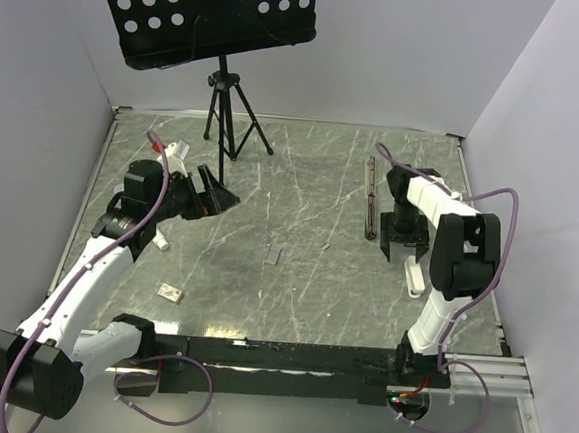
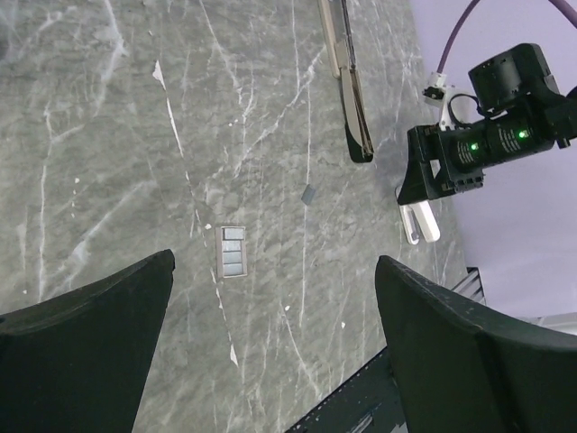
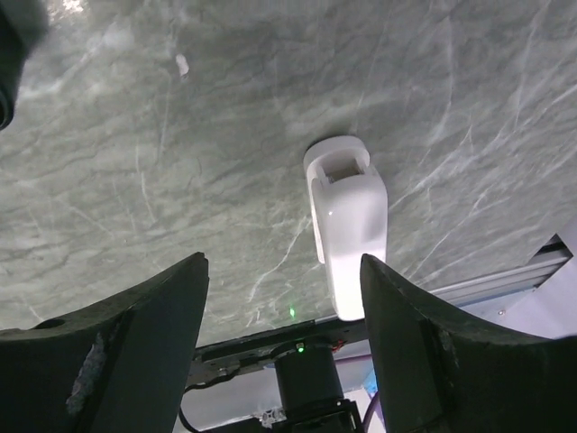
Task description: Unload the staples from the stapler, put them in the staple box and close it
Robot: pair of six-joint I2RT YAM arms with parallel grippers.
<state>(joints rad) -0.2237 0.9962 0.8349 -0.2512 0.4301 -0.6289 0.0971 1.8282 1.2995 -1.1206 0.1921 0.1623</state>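
The stapler (image 1: 371, 198) lies opened out flat on the right side of the bench (image 1: 293, 297). It runs front to back, just left of the right arm's wrist and well in from the right rim. The staples (image 1: 273, 255) lie as a short grey strip near the middle of the bench, well apart from the stapler, with bare marbled surface on all sides of them. In the left wrist view the strip (image 2: 233, 253) shows as a few joined segments, and a smaller grey scrap (image 2: 308, 193) lies between it and the stapler (image 2: 347, 81).

The left pincer (image 1: 211, 195) hovers over the left half with its jaws spread wide and nothing between them. The right pincer (image 1: 399, 247) hangs low near the stapler's near end. Its jaws are also apart and hold nothing, and a white plastic piece (image 3: 347, 225) lies on the bench below them, close to the right rim.

A tan block (image 1: 170, 291) and a short white cylinder (image 1: 160, 239) lie near the left arm. A black tripod (image 1: 228, 111) stands at the far edge.

The stapler's near tip is fully visible from above. The top of the left wrist view cuts off the stapler's far end, and the scrap is too small to identify.
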